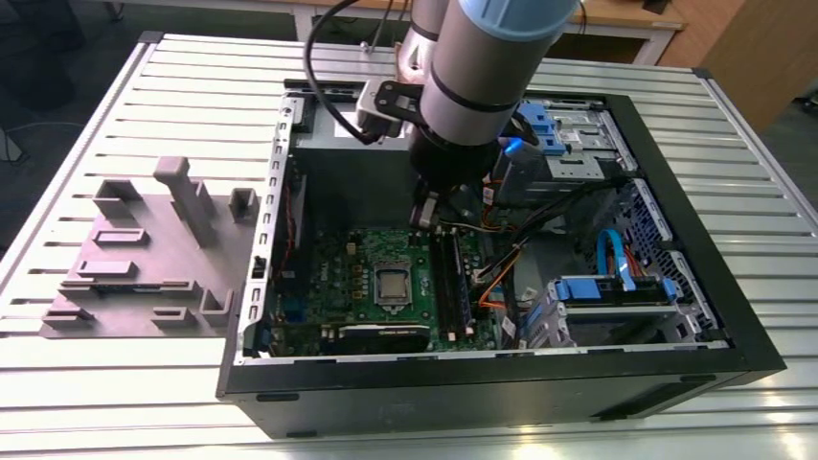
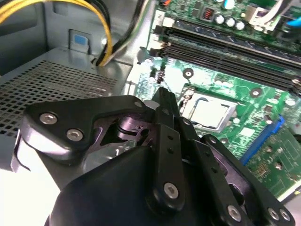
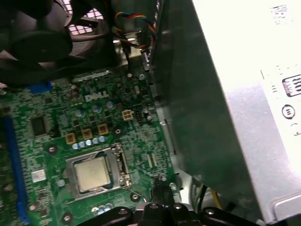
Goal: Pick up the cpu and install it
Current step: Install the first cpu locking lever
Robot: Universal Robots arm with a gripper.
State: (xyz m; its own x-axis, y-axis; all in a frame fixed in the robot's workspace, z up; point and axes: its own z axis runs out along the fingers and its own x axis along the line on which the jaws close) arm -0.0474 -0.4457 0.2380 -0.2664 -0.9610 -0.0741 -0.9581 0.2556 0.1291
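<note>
The cpu [image 1: 390, 285] is a small silvery square lying flat in the metal socket frame [image 3: 120, 165] on the green motherboard [image 1: 352, 259]. It shows in both wrist views, cpu [image 2: 209, 114] and cpu [image 3: 91, 173]. My gripper [image 1: 430, 213] hangs inside the open computer case, above the board's far edge and clear of the socket. In the second wrist view the black fingers [image 2: 165, 117] meet in one narrow tip, gripper [image 2: 162, 94], shut with nothing between them. The same tip, gripper [image 3: 157, 192], hovers beside the socket's corner.
The big grey power supply box [image 3: 235, 94] stands close beside the gripper. Memory slots [image 2: 235, 44], yellow and black cables [image 2: 106, 37], a black fan [image 3: 42, 37] and blue drive brackets [image 1: 614, 287] crowd the case [image 1: 715, 287]. A grey fixture [image 1: 141, 259] sits on the table at the exterior view's left.
</note>
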